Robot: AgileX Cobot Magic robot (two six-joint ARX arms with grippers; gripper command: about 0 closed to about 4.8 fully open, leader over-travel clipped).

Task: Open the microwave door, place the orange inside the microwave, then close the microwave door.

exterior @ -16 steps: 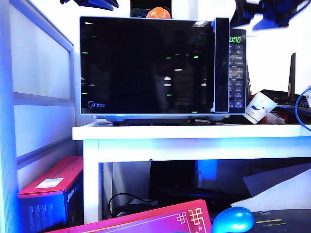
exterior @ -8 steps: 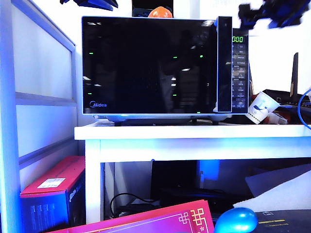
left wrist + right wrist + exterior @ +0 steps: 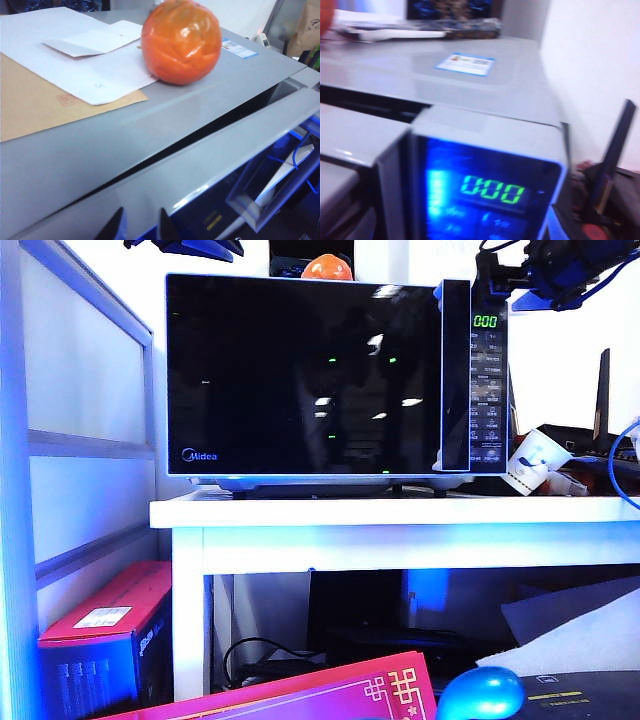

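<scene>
While the microwave door (image 3: 305, 375) sits ajar, the orange (image 3: 181, 41) rests on top of the microwave (image 3: 335, 380) — beside some papers (image 3: 75, 60). Left gripper (image 3: 137, 227) hovers over the front top edge, fingers spread; right gripper (image 3: 500, 280) (fingertips blurred) hangs spread above the display corner.

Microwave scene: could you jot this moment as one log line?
door: ajar | orange: on microwave top | left hand: open, above door edge | right hand: open, near microwave's upper right corner
</scene>
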